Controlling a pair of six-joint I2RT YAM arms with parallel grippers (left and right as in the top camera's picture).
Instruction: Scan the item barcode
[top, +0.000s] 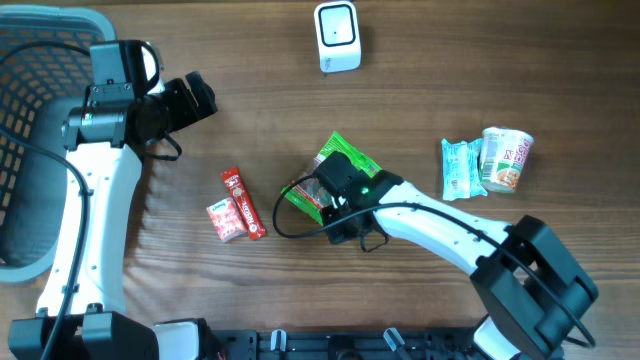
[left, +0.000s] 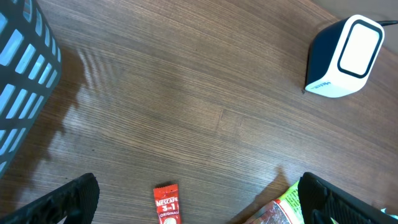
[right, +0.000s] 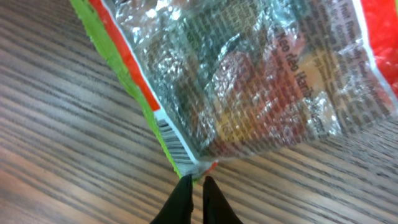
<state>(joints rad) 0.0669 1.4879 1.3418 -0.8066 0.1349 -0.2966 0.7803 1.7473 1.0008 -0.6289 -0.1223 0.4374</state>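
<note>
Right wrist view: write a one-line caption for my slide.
The right fingers pinch the corner of a green-edged snack packet, barcode showing, above the wooden table.

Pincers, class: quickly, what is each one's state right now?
Left pincer: open, holding nothing.
Right pincer: closed on the corner of the snack packet.

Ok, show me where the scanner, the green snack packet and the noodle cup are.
scanner (top: 337, 36): overhead view, middle of its white face.
green snack packet (top: 343, 151): overhead view, its bare green upper end.
noodle cup (top: 506, 158): overhead view, its printed side.
</note>
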